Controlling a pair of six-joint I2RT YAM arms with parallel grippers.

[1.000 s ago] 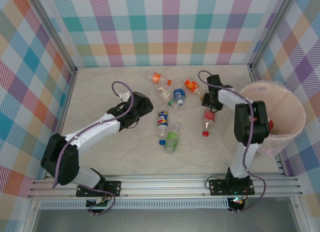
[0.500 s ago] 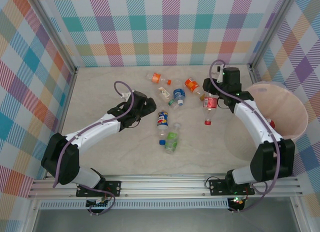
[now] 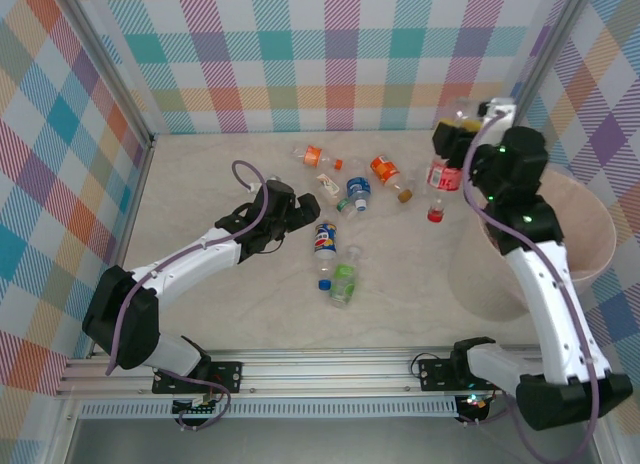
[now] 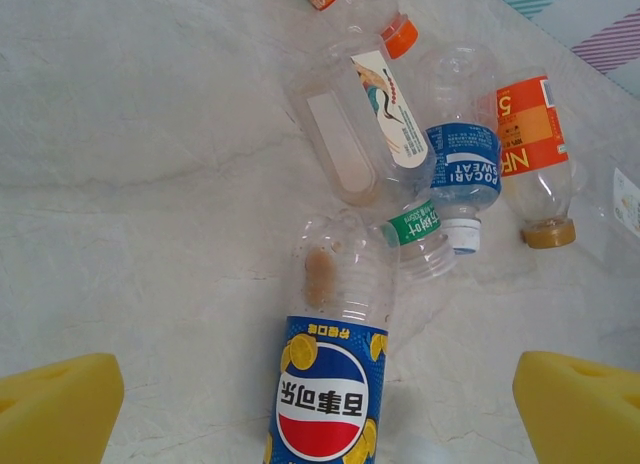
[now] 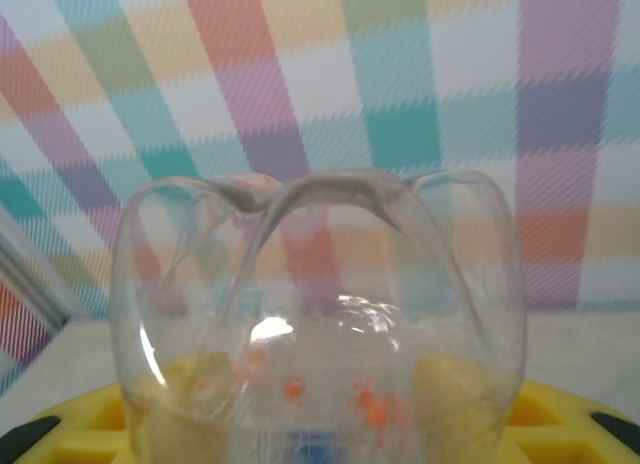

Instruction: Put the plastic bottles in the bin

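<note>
While right gripper (image 3: pixel 449 144) clasps bottle (image 3: pixel 441 175), bin (image 3: pixel 597 224) lies near.

Pastel plaid walls (image 3: pixel 340 54), pale marbled tabletop (image 3: pixel 200 174) — aluminium rail (image 3: pixel 330 372) in front

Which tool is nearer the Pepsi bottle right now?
Left. The left tool sits open just beside the Pepsi bottle, facing it; the right tool is far off to its right, up near the bin, shut on a red-labelled bottle.

Bright, even light, soft faint shadows; glints on the close, blurry bottle (image 5: pixel 320 284).
</note>
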